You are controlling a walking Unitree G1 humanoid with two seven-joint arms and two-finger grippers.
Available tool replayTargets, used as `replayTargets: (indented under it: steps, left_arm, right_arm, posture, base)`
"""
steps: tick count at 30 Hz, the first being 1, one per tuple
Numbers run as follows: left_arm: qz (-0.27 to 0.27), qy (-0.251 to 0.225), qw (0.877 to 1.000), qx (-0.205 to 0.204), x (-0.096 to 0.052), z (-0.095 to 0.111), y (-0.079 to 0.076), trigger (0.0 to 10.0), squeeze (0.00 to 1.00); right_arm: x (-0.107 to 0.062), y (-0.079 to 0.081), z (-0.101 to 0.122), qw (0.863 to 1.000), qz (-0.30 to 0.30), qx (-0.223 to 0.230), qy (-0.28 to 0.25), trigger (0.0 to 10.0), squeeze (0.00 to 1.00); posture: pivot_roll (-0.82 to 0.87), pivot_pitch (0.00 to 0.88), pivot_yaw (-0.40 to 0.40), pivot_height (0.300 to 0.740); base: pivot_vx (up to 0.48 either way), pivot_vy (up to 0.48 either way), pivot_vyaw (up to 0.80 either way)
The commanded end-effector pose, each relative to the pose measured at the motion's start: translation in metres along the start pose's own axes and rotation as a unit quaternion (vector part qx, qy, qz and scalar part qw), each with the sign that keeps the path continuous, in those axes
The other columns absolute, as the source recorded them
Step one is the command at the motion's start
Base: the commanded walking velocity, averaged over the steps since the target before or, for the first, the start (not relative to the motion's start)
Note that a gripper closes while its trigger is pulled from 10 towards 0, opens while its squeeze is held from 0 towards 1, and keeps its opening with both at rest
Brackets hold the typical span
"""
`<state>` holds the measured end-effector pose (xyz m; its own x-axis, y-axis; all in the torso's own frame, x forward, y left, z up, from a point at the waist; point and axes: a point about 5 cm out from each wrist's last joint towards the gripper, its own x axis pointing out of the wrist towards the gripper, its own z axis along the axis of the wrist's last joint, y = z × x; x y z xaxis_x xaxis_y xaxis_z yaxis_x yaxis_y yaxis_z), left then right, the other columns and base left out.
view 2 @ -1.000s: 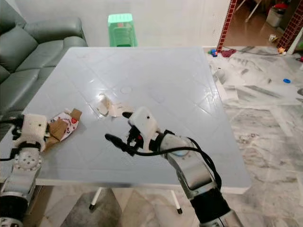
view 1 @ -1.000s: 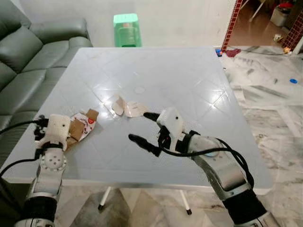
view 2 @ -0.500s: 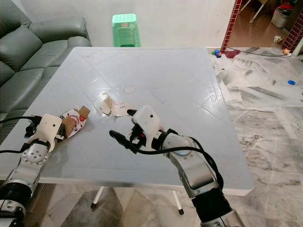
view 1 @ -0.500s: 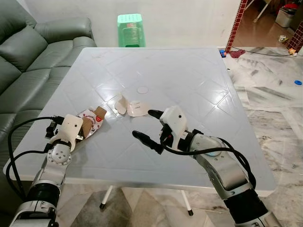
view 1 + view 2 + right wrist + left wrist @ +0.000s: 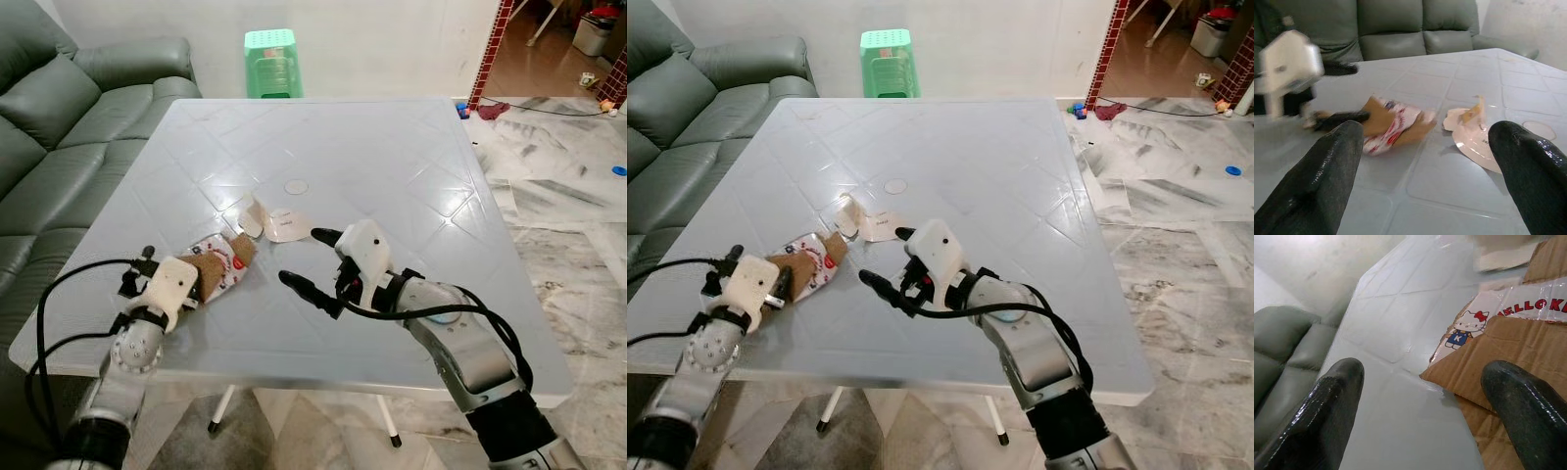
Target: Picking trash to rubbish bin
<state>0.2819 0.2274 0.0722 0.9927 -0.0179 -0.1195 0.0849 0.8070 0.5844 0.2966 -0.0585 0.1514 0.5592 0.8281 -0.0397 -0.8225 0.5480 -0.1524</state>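
Early stage, judging by layout: nothing binned yet, all trash on the tabletop [image 5: 392, 147], no rubbish bin identifiable. Flattened cardboard wrapper [image 5: 220, 272] with red-and-white print lying near the tabletop's left edge, toward the front corner. Left gripper [image 5: 191, 286] right at it, fingers spread apart; in the left wrist view one finger over the brown cardboard, the other over bare table beside the wrapper's edge, so straddling the edge, not clamped. Cannot tell whether a fingertip actually touches the card. Torn white paper piece [image 5: 277, 223] lying mid-table, just beyond the wrapper and apart from it; small round mark in the tabletop further toward the centre. Right gripper [image 5: 312, 261] hovering above the table just short of the white paper, fingers wide apart, holding nothing; right wrist view framing both wrapper and paper between the fingers. Remaining, by estimate: close on wrapper, lift, grab paper, find the bin, carry, drop. Risk: flat card hard to pinch off a smooth surface, may slide instead of lifting.
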Motion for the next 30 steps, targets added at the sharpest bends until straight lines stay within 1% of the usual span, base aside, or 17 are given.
replayTargets:
  steps: [1,2,3,5,9,11,12,14,17,18,19,22,25,27,29,30]
  left_arm:
    - [-0.040,0.026,0.999,0.002,-0.008,-0.009,-0.015,10.0,0.00]
    - [-0.040,0.025,0.999,0.002,-0.010,-0.008,-0.015,10.0,0.00]
    - [-0.043,0.023,0.999,0.001,-0.017,-0.006,-0.017,10.0,0.00]
    - [-0.039,0.022,0.999,-0.004,-0.025,-0.005,-0.019,10.0,0.00]
    - [-0.021,0.020,1.000,-0.003,-0.028,-0.003,-0.015,10.0,0.00]
    - [-0.011,0.012,1.000,-0.005,-0.025,0.003,-0.012,10.0,0.00]
    - [-0.013,0.010,1.000,-0.005,-0.023,0.005,-0.012,10.0,0.00]
    - [-0.014,0.003,1.000,-0.008,-0.016,0.010,-0.012,10.0,0.00]
    - [-0.021,-0.004,1.000,-0.013,-0.013,0.015,-0.014,10.0,0.00]
    - [-0.030,-0.017,0.999,-0.019,-0.010,0.021,-0.016,10.0,0.00]
    - [-0.040,-0.035,0.998,-0.026,-0.006,0.030,-0.020,10.0,0.00]
    - [-0.055,-0.057,0.996,-0.040,-0.003,0.041,-0.024,10.0,0.00]
    - [-0.068,-0.071,0.995,-0.034,0.001,0.051,-0.029,10.0,0.00]
    - [-0.072,-0.075,0.994,-0.029,0.004,0.054,-0.030,10.0,0.00]
    - [-0.076,-0.080,0.994,-0.029,0.005,0.057,-0.031,10.0,0.00]
    - [-0.076,-0.080,0.994,-0.029,0.005,0.057,-0.031,10.0,0.00]
  right_arm:
    - [0.000,-0.003,0.003,1.000,-0.003,-0.005,-0.005,10.0,0.00]
    - [0.000,-0.003,0.003,1.000,-0.002,-0.005,-0.005,10.0,0.00]
    - [0.000,-0.003,0.003,1.000,-0.001,-0.005,-0.005,10.0,0.00]
    - [0.001,-0.003,0.002,1.000,0.000,-0.006,-0.005,10.0,0.00]
    - [0.003,-0.004,0.002,1.000,0.002,-0.005,-0.006,10.0,0.00]
    - [0.006,-0.005,0.003,1.000,0.004,-0.002,-0.008,10.0,0.00]
    - [0.007,-0.006,0.004,1.000,0.004,0.013,-0.014,10.0,0.00]
    - [0.010,-0.010,0.005,0.997,0.005,0.069,-0.026,10.0,0.00]
    - [0.011,-0.013,0.004,0.994,0.005,0.102,-0.027,10.0,0.00]
    - [0.012,-0.015,0.003,0.993,0.004,0.116,-0.027,10.0,0.00]
    - [0.013,-0.018,0.000,0.991,0.004,0.135,-0.023,10.0,0.00]
    - [0.016,-0.020,-0.004,0.989,0.003,0.149,-0.016,10.0,0.00]
    - [0.021,-0.023,-0.007,0.989,-0.010,0.148,-0.002,10.0,0.00]
    - [0.023,-0.027,-0.010,0.989,-0.024,0.143,0.013,10.0,0.00]
    - [0.025,-0.032,-0.015,0.990,-0.050,0.121,0.044,10.0,0.00]
    - [0.025,-0.032,-0.015,0.990,-0.050,0.121,0.044,10.0,0.00]
  posture:
    - [0.04,0.047,0.014,0.740]
    - [0.04,0.047,0.014,0.740]
    - [0.04,0.047,0.013,0.740]
    - [0.05,0.045,0.011,0.740]
    - [0.06,0.043,0.006,0.740]
    - [0.06,0.038,0.005,0.740]
    - [0.05,0.039,0.004,0.740]
    - [0.05,0.047,0.006,0.740]
    - [0.05,0.050,0.007,0.740]
    - [0.05,0.053,0.008,0.740]
    - [0.05,0.052,0.012,0.740]
    - [0.05,0.052,0.018,0.740]
    - [0.06,0.056,0.027,0.740]
    - [0.06,0.058,0.030,0.740]
    - [0.06,0.059,0.034,0.740]
    - [0.06,0.059,0.034,0.740]
  base:
    - [0.000,0.000,0.00]
    - [0.000,0.000,0.00]
    - [0.000,0.000,0.00]
    - [0.000,0.000,0.00]
    - [0.000,0.000,0.00]
    - [0.000,0.000,0.00]
    - [0.000,0.000,0.00]
    - [0.000,0.000,0.00]
    - [0.000,0.000,0.00]
    - [0.000,0.000,0.00]
    - [0.000,0.000,0.00]
    - [0.000,0.000,0.00]
    - [0.000,0.000,0.00]
    - [0.000,0.000,0.00]
    - [0.000,0.000,0.00]
    - [0.000,0.000,0.00]
